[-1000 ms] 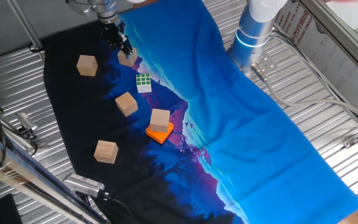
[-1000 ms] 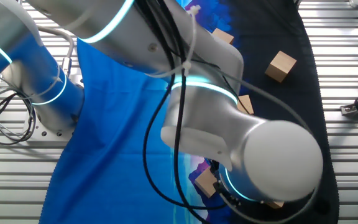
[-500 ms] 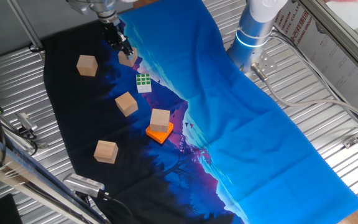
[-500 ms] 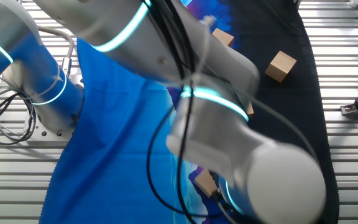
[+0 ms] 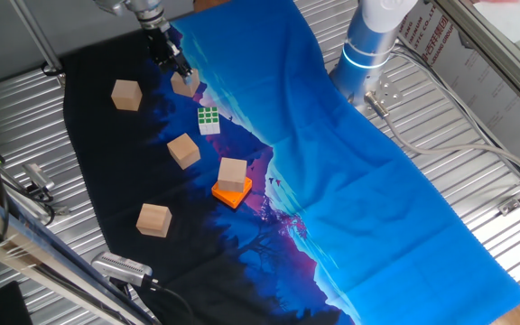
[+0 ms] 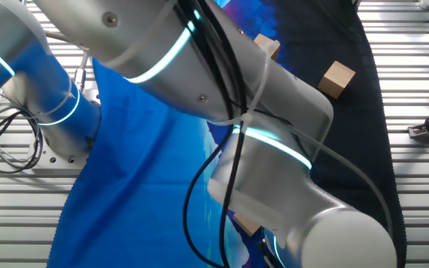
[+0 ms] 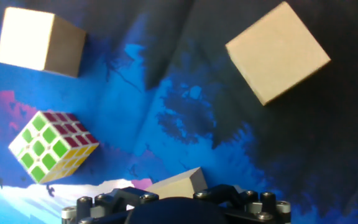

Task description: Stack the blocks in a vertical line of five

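Note:
Several plain wooden blocks lie on the dark cloth. In one fixed view one block (image 5: 126, 94) sits far left, another (image 5: 184, 150) mid-cloth, and a third (image 5: 153, 219) near the front. One more block (image 5: 232, 171) rests on the flat orange square (image 5: 227, 193). My gripper (image 5: 180, 74) is at the back, wide open by a block (image 5: 185, 86). That block (image 7: 178, 183) shows between the open jaws at the bottom of the hand view, with two loose blocks (image 7: 39, 42) (image 7: 277, 52) beyond it. In the other fixed view the arm hides the gripper.
A green-and-white puzzle cube (image 5: 208, 119) lies just in front of the gripper and shows in the hand view as well (image 7: 51, 146). The blue cloth (image 5: 350, 171) covers the right side. The arm's base (image 5: 368, 45) stands at the back right. Metal clamps (image 5: 34, 185) sit at the left edge.
The gripper has barely moved. In the other fixed view the arm's links have swung across. The loose blocks have not moved.

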Robot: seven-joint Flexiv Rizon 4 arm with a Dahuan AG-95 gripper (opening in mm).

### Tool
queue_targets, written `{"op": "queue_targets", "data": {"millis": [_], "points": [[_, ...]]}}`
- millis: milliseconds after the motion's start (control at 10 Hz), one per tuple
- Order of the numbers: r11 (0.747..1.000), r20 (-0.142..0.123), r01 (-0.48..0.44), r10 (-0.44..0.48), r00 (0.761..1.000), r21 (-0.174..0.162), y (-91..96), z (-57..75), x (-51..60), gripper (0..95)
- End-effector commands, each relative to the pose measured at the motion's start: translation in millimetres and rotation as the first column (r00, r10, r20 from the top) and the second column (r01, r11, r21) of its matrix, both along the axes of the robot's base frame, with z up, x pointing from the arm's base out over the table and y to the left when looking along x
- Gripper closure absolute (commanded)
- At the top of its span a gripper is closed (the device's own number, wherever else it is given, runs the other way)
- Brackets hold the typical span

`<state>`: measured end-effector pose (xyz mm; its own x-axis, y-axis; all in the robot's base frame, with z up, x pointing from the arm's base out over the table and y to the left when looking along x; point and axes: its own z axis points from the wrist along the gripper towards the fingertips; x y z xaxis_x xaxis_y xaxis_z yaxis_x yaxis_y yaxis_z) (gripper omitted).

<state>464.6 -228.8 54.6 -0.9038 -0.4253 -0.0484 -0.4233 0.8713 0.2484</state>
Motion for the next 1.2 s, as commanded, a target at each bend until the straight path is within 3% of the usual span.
{"op": "queue_targets", "data": {"millis": [100,400,600,700,1200], "points": [[0.964,0.048,-0.123,0.138,0.989,-0.235,2.4,4.8,-2.6,0.0],[0.943,0.05,-0.146,0.168,0.985,-0.3,1.8,2.9,-2.0,0.0],[0.942,0.053,-0.148,0.171,0.984,-0.303,0.9,0.6,-1.5,0.0],[0.941,0.053,-0.148,0.171,0.984,-0.303,0.4,-0.5,-1.2,19.0],[0.947,0.063,-0.136,0.161,0.985,-0.292,-2.2,-7.1,0.2,19.0]]}}
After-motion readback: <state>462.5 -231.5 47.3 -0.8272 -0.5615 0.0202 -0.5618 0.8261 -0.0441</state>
